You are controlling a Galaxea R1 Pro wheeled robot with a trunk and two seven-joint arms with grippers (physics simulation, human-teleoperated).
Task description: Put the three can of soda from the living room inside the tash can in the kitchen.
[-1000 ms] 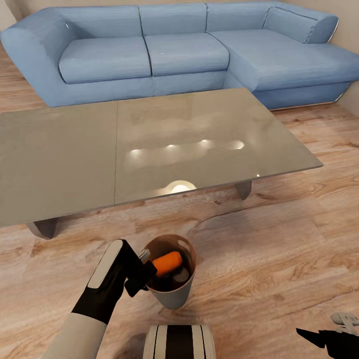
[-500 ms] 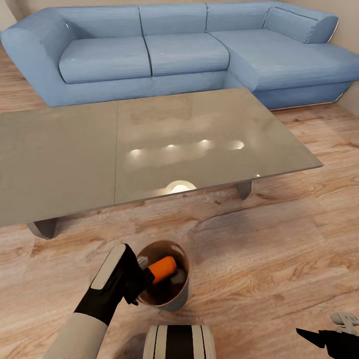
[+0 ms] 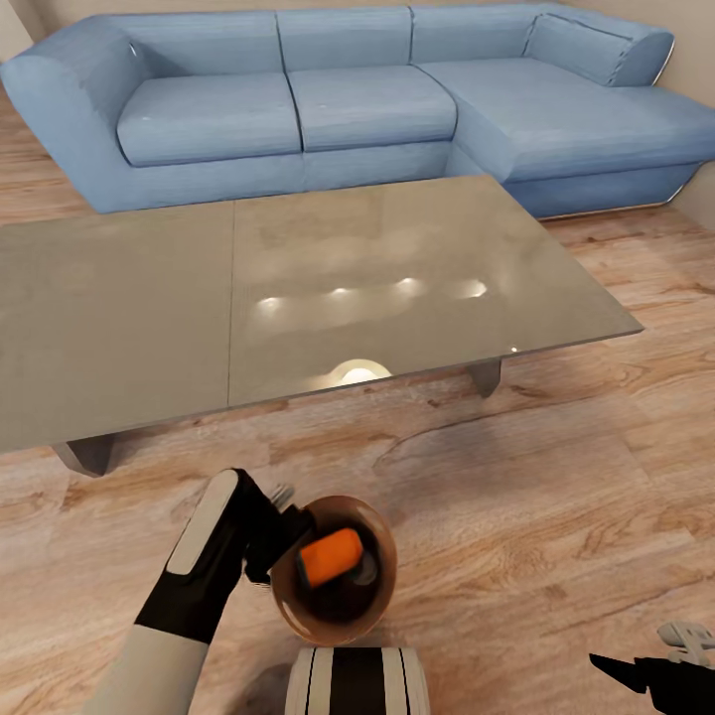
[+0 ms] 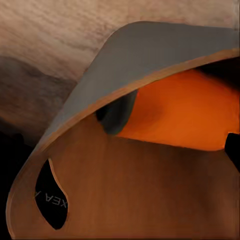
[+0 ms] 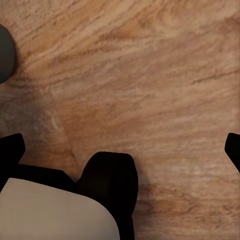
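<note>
The tash can [image 3: 338, 596] hangs off the floor in front of the robot's trunk, tipped so its dark mouth faces up toward the head, where a second ago it sat lower and more upright on the planks; half a second back it had already begun to lean. That tells me the bin is being lifted and carried, cans and all, which suits a job that ends in the kitchen rather than here. Starting from the left: the left gripper [image 3: 280, 518] is pinched on the bin's near rim, one finger outside and the other apparently inside the wall, so it is clamped on the tash can. Just right of that grip, inside the bin, lies a can of soda [image 3: 331, 557] on its side, grey end toward the gripper and orange body toward the far wall; the left wrist view shows the same orange can [image 4: 190, 112] resting against the curved inner wall, beside a handle cut-out [image 4: 50, 195]. I can make out only one can for sure; others may lie under it in the shadow. Beyond stands the grey table [image 3: 298, 288] and the blue sofa [image 3: 348, 99]. Far right, the right gripper [image 3: 650, 675] idles low over the wood floor [image 5: 150, 75], fingertips spread wide apart, holding nothing.
</note>
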